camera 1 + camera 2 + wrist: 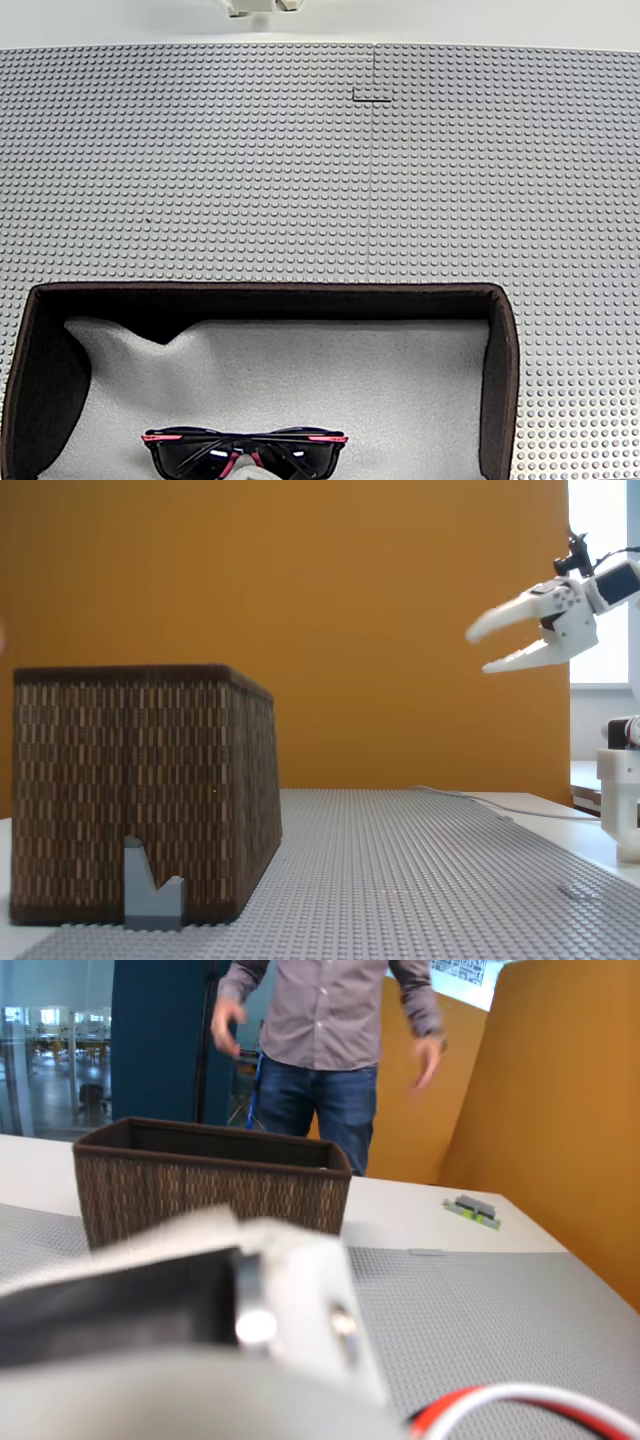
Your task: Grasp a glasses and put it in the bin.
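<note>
A: Glasses (245, 453) lying inside the bin (498, 380) on the white foam (400, 390), at the near edge of a fixed view from above. Lenses dark, top rim pink-red only at the corners, arms folded.

B: Upright or tipped?

A: Cannot tell. Beyond the bin's far wall, only grey studded baseplate (300, 170), with a white bit of the robot at the top edge.

B: And from the side?

A: Nearest, a small grey brick piece (152, 891) against the woven brown bin (140, 790) at left in a fixed view. Further right and high up, gripper (482, 650) in the air, well apart from the bin, 2 fingers spread, nothing between them. Orange wall (300, 600) behind.

B: Wrist view?

A: Blurred white gripper body (250, 1300) and red-white cable (520, 1405) close to the lens. Past those, the bin (215, 1185) on the baseplate. Behind it a person (330, 1040) in grey shirt and jeans, standing, hands at waist height.
</note>
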